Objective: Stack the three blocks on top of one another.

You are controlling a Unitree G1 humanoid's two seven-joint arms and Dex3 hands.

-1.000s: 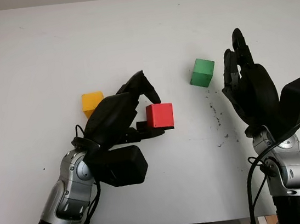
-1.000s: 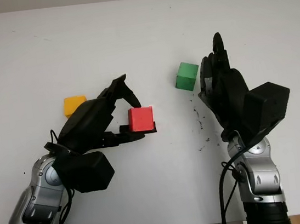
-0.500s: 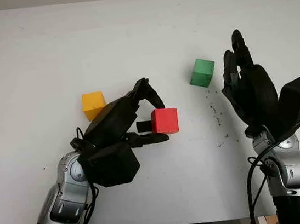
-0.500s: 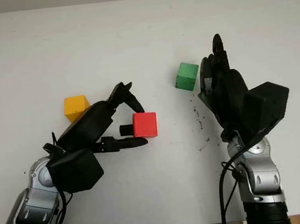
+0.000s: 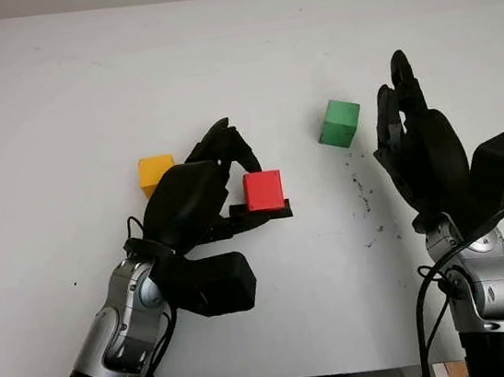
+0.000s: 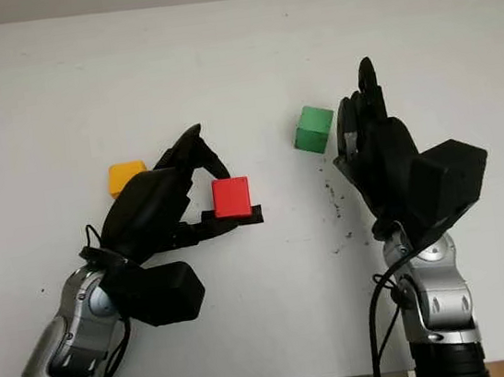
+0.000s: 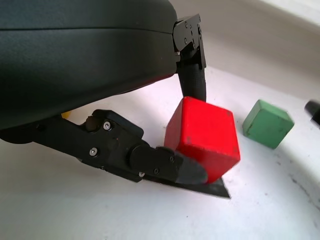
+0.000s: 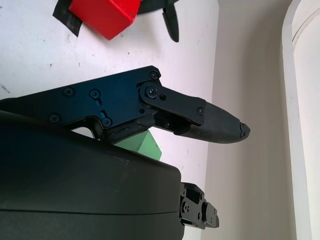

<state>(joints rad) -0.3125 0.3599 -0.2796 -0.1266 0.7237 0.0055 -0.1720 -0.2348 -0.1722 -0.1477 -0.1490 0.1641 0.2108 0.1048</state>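
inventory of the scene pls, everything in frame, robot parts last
red block: 1, red, near the table's middle, gripped in the left robot hand's fingers
yellow block: 1, yellow-orange, on the table just beyond the left robot hand, partly hidden by it
green block: 1, green, on the table right of the red block, beside the right robot hand's fingertips
table: 1, white, with dark specks near the right robot hand
left robot hand: 1, black, fingers closed on the red block
right robot hand: 1, black, open, held up right of the green block, holding nothing
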